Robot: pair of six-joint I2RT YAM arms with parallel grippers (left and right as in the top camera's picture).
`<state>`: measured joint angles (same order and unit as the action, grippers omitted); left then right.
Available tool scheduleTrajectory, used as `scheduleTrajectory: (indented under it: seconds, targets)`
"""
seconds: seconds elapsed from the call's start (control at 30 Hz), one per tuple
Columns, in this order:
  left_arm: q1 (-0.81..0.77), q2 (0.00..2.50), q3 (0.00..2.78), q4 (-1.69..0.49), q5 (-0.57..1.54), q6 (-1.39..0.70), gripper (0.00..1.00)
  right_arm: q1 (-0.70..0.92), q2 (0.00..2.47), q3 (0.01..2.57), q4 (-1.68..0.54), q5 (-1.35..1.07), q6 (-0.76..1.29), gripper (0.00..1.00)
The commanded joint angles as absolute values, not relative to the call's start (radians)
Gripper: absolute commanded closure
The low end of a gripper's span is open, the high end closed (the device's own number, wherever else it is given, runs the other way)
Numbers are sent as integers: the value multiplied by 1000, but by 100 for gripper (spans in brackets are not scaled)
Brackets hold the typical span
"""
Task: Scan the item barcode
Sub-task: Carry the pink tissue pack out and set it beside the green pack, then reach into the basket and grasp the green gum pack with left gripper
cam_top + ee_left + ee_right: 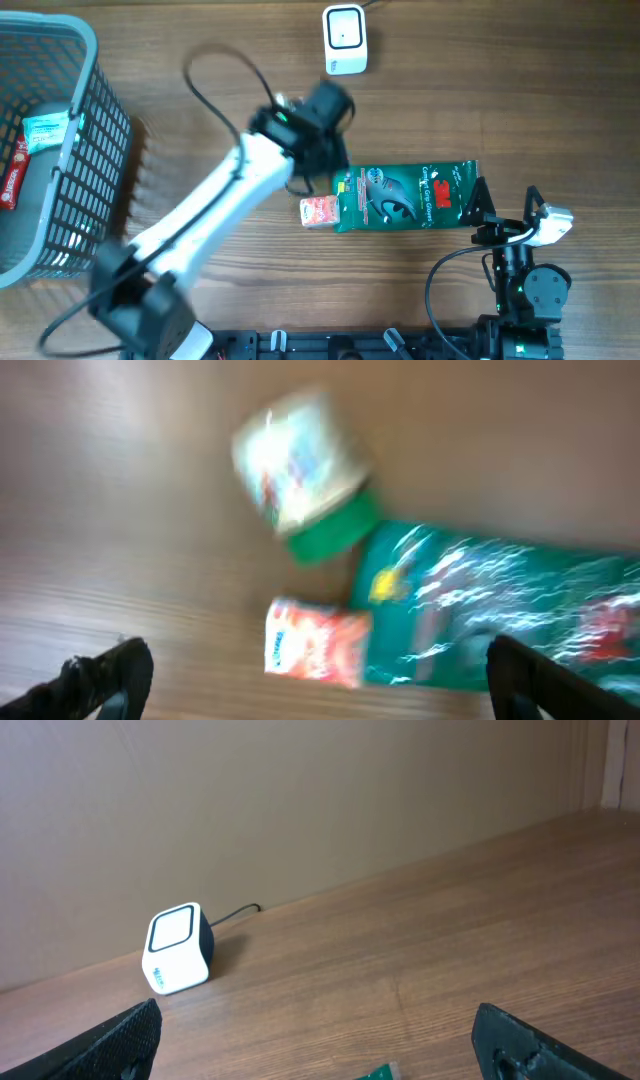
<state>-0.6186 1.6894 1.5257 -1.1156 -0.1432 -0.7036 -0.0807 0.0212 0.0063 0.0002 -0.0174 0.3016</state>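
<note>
Scan not yet done: the green pack (pixel 405 195) and red packet (pixel 317 211) lie on the table (pixel 500 80), well apart from the scanner (pixel 345 38). The left tool (pixel 315 678) and right tool (pixel 325 1045) both gape, empty.

Left arm (pixel 205 205) — white link, black joints, looping black cable (pixel 188 72). Right arm (pixel 528 288) — mostly black (small green light), white wrist piece (pixel 552 222).
</note>
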Motion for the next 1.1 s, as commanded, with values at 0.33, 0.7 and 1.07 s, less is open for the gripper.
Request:
scheduleTrajectory:
  seconds: [0.33,0.7,1.07]
  targets:
    - [-27,1376,1958,-1276,-773,-929,0,-78,16,5,6,-10,290,0]
    - [790,1533,1954,-1639,-308,-1614,0,-78,16,5,6,-10,290,0]
    - [918,1833,1954,-1567,-227,-1477,0,-78,16,5,6,-10,290,0]
